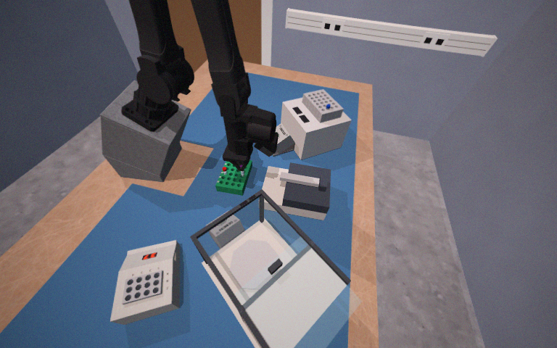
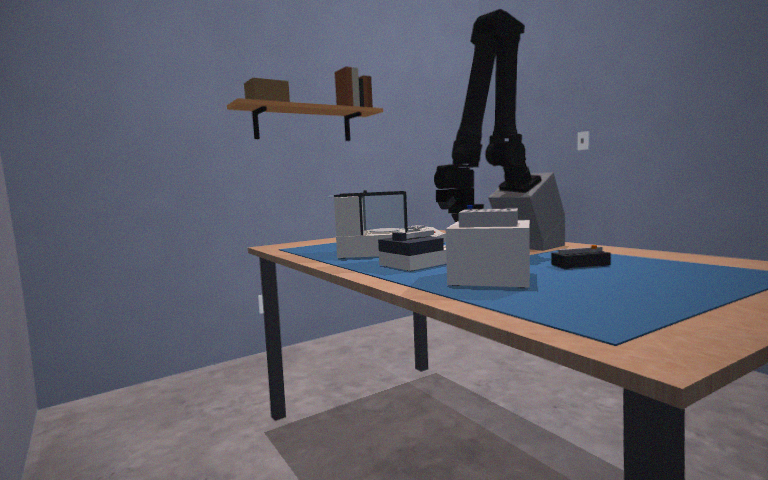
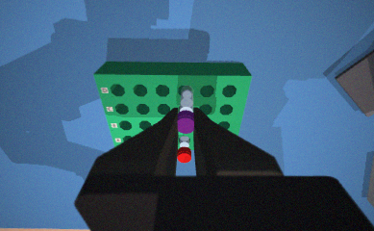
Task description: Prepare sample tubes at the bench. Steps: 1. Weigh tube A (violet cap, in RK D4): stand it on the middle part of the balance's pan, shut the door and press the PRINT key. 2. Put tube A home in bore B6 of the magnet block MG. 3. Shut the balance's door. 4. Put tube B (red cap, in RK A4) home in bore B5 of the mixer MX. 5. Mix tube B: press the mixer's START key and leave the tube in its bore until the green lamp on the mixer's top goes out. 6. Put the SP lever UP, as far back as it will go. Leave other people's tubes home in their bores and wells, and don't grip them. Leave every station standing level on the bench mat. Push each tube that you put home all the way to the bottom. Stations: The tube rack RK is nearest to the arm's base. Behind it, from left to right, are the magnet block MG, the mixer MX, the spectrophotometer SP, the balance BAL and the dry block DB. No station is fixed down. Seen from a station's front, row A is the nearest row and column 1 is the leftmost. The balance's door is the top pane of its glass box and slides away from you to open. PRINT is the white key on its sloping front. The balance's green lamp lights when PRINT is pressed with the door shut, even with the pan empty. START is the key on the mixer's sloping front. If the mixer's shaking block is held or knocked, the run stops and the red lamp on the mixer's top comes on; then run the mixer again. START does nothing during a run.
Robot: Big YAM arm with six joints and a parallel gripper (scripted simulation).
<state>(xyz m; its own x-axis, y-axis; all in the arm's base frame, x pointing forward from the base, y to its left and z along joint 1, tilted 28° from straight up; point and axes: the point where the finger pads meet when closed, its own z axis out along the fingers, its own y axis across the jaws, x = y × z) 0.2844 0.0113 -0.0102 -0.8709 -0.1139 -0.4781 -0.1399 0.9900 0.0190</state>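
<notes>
Gripper (image 1: 240,167) (image 2: 455,217) (image 3: 186,115) fingers are nearly together, pinching tube A (image 1: 241,166) (image 3: 186,122) by its violet cap. Its pale body points toward bore D4 of the green rack (image 1: 230,190) (image 3: 174,68); whether its tip is clear of the bore, I cannot tell. At six o'clock from that cap in the wrist view, red-capped tube B (image 1: 224,169) (image 3: 184,155) stands in the rack. Taking clock directions from the gripper in the top view, the magnet block (image 1: 286,142) is near twelve o'clock, hidden behind the arm, with the mixer (image 1: 322,137) at two. The spectrophotometer (image 1: 307,194) sits near four o'clock, the glass-sided balance (image 1: 305,297) at five, its door open, and the dry block (image 1: 170,275) well away at seven. Toward ten o'clock is the arm's grey pedestal (image 1: 135,151) (image 2: 546,208).
</notes>
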